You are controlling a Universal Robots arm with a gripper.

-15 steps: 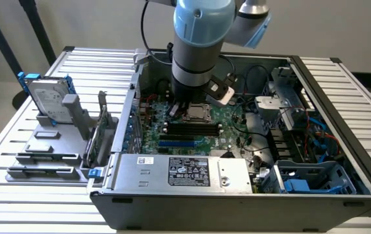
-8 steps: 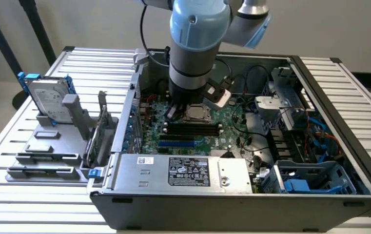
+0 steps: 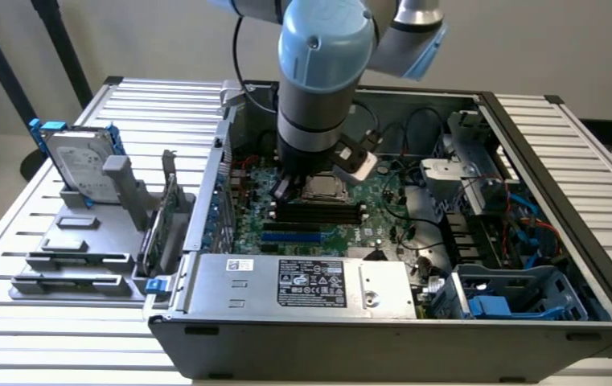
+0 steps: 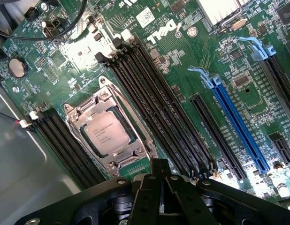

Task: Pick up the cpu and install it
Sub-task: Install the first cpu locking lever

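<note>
The fingers are clenched together with nothing between them, and the gripper (image 4: 160,172) hangs just beside the socket (image 4: 109,132). The cpu (image 4: 106,132) already lies in that socket on the motherboard (image 4: 182,56), so the installing step looks done or nearly so.

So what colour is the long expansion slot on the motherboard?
Blue; the long expansion slot on the green motherboard shows best in the wrist view.
</note>
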